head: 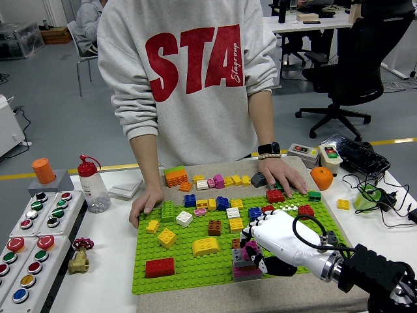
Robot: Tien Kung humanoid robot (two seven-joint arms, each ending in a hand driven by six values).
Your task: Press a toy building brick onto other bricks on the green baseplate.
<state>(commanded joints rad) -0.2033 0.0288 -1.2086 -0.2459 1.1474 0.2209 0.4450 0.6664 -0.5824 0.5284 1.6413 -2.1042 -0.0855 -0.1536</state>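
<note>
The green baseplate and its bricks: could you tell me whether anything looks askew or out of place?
Nothing stands out. Bricks sit scattered on the green baseplate, the right hand rests on the small brick stack, and the person's hands steady the far edge.

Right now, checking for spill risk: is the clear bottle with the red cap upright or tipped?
Upright. The bottle stands on its base on the white table, red cap on top.

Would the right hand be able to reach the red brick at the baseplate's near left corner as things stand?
Probably yes: the right hand sits at the brick stack, and only the stack, a yellow arched brick and green baseplate lie between it and the red brick.
</note>
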